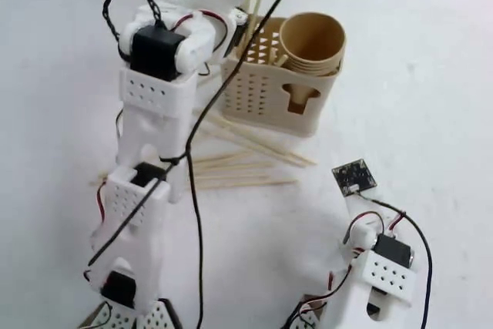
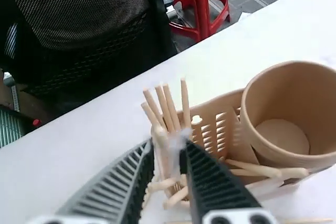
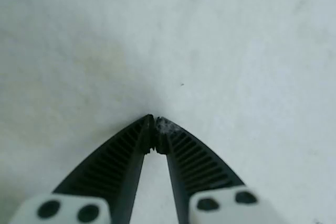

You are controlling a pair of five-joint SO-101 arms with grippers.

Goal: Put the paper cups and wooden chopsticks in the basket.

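The right gripper [image 3: 156, 123] is closed on nothing, low over the table [image 3: 220, 35]. Farther out, loose chopsticks [image 1: 239, 171] are laid crosswise just before the basket [image 1: 269, 102], beside the left arm [image 1: 150, 121]. In the basket, cups [image 1: 312, 40] are nested. Next to them a bundle [image 2: 164, 106] is pinched upright in the narrow left gripper [image 2: 168, 148], directly over the basket's free compartment.
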